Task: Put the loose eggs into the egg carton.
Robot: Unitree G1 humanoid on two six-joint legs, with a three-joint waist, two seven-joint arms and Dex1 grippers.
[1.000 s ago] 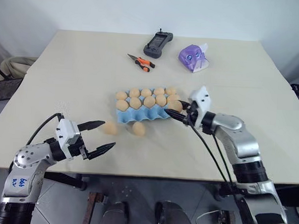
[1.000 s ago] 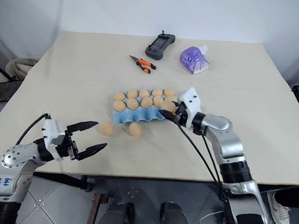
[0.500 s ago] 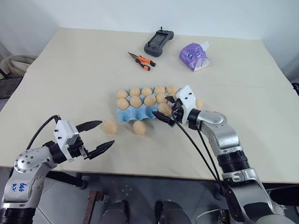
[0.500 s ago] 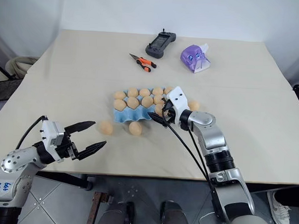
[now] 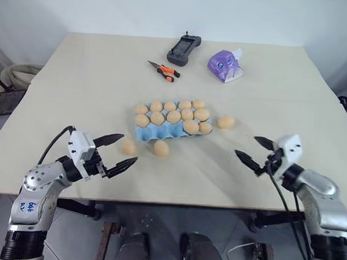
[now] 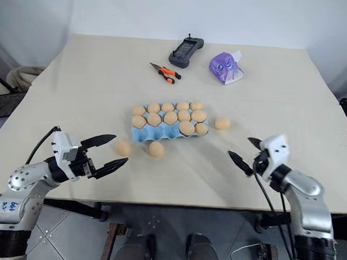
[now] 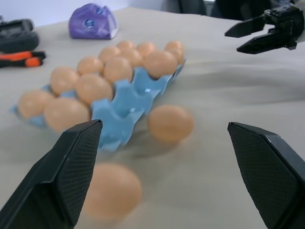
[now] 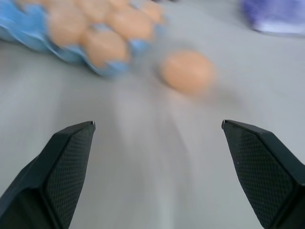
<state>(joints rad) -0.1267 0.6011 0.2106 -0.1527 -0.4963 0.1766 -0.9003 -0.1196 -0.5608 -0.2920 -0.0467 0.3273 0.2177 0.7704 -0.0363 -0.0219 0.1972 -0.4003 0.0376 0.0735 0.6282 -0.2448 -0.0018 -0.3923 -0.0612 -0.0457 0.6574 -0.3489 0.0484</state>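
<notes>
The light-blue egg carton (image 5: 145, 135) lies mid-table and holds several tan eggs, while its front left cups stand bare. Three loose eggs rest on the table: one (image 6: 124, 148) and a second (image 5: 161, 148) lie just in front of the carton. The third (image 5: 225, 121) is off the carton's right end. My left gripper (image 5: 129, 149) is open and hovers with its fingertips on either side of the leftmost loose egg, apart from it. My right gripper (image 5: 246, 145) is open and empty, near the front right, short of the right-hand egg (image 8: 187, 70).
A black handheld controller (image 5: 183, 50), orange-handled pliers (image 5: 163, 72) and a purple tissue pack (image 5: 224, 65) sit at the back of the table. The table's front edge (image 5: 182, 204) runs just under both grippers.
My right gripper opened at the carton's right front, left an egg there and drew back to the front right. The left gripper has stayed where it was.
</notes>
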